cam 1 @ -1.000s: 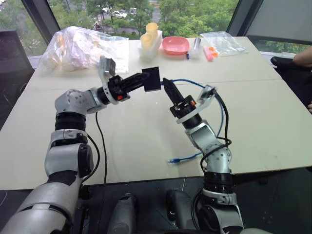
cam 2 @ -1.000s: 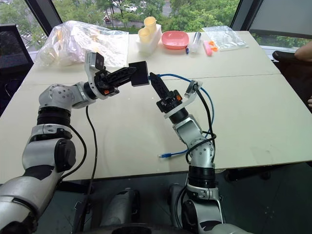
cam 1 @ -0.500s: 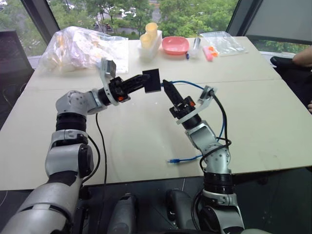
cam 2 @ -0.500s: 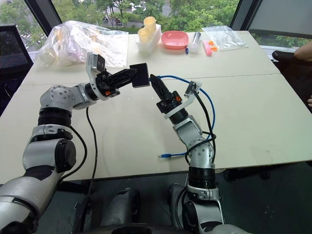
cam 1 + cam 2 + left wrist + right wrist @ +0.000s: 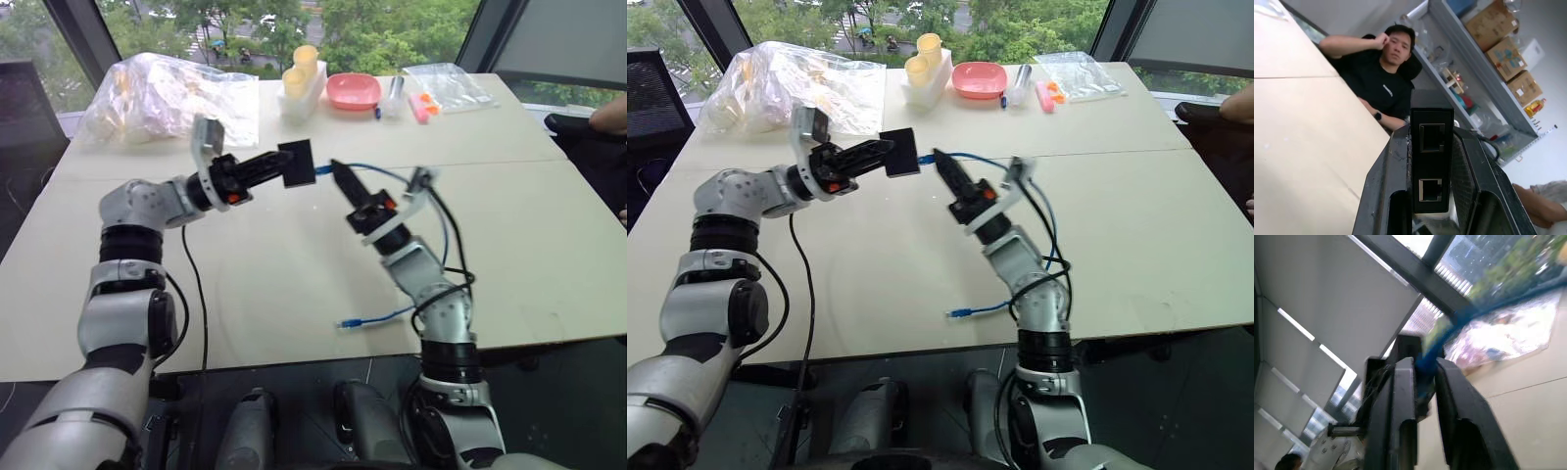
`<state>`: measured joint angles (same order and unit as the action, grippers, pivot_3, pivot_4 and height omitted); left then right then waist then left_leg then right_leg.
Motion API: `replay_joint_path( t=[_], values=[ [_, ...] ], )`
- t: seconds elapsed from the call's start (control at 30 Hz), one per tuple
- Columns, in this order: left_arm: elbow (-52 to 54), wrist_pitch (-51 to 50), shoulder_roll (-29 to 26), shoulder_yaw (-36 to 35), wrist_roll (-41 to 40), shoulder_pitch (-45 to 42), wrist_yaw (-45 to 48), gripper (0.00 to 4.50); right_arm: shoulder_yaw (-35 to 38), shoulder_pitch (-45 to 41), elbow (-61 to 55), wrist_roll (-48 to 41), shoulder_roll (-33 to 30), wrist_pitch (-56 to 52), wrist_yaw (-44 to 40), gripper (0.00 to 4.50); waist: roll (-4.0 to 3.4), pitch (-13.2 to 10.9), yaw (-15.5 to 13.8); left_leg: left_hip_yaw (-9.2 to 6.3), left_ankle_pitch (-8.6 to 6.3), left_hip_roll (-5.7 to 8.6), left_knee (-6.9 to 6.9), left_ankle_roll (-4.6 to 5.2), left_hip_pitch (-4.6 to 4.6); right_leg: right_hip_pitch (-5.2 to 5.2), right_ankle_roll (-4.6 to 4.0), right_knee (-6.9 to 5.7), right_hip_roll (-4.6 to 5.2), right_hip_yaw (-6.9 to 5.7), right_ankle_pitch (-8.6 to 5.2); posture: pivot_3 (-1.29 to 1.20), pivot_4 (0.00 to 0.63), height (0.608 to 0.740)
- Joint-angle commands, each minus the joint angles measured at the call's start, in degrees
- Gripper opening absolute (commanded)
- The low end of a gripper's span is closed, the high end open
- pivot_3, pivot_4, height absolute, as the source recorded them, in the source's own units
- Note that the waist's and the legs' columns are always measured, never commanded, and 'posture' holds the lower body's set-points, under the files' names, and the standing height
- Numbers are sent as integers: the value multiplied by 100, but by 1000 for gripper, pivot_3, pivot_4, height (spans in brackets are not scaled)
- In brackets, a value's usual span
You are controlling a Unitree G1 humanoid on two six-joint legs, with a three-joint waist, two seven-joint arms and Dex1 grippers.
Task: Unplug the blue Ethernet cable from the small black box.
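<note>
Two grippers meet above the table: the left gripper (image 5: 272,165) clamps the small black box (image 5: 297,164) between its fingertips, bracing it, while the right gripper (image 5: 342,177) loosely straddles the blue Ethernet cable (image 5: 366,168), whose plug is still seated in the box's side.

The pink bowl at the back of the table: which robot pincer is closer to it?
About even, the right slightly closer. The pink bowl sits far back; the right pincer is just in front of it, and the left pincer is off toward the robot's left, holding the black box.
</note>
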<state>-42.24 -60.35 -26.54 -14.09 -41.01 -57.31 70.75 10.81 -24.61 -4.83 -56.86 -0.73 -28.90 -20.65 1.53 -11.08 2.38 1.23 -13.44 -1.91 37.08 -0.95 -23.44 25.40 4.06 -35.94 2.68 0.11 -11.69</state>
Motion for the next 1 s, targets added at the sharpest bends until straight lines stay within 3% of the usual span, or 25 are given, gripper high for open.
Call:
replay_joint_path(
  t=[0.03, 0.07, 0.33, 0.97, 1.0],
  values=[
    [296, 4, 150, -104, -172, -19, -10, 488, -217, -56, -274, 122, 53, -29, -65, 2660, 0, 0, 0, 0, 0, 0, 0, 0, 0, 0, 0, -1, 0, 0, 0, 0, 150, 740],
    [292, 3, 200, -109, -172, -21, -17, 488, -246, -48, -284, 134, 89, -41, -67, 3171, 0, 0, -1, -1, 0, -1, 0, 0, 0, 1, 0, -1, -2, -1, 0, 0, 150, 740],
    [163, 21, 371, -155, -149, -115, -51, 488, -600, 134, -492, 91, 247, -268, -246, 3171, 0, 0, 2, -1, 0, -1, 0, 0, 0, 1, 1, -2, -3, 0, 0, 0, 150, 740],
    [370, -114, 391, -98, -183, -8, -22, 488, -488, 111, -241, 153, 443, -166, -269, 3171, 0, 0, 2, -1, 0, -1, 0, 0, 0, 1, 0, 0, -2, 0, 0, 0, 150, 740],
    [389, -127, 394, -92, -187, 2, -21, 488, -480, 107, -223, 163, 459, -153, -267, 2939, 0, 0, 2, -1, 0, 0, 0, 0, -1, 1, 1, 0, -2, 0, 0, 0, 150, 740]
  ],
)
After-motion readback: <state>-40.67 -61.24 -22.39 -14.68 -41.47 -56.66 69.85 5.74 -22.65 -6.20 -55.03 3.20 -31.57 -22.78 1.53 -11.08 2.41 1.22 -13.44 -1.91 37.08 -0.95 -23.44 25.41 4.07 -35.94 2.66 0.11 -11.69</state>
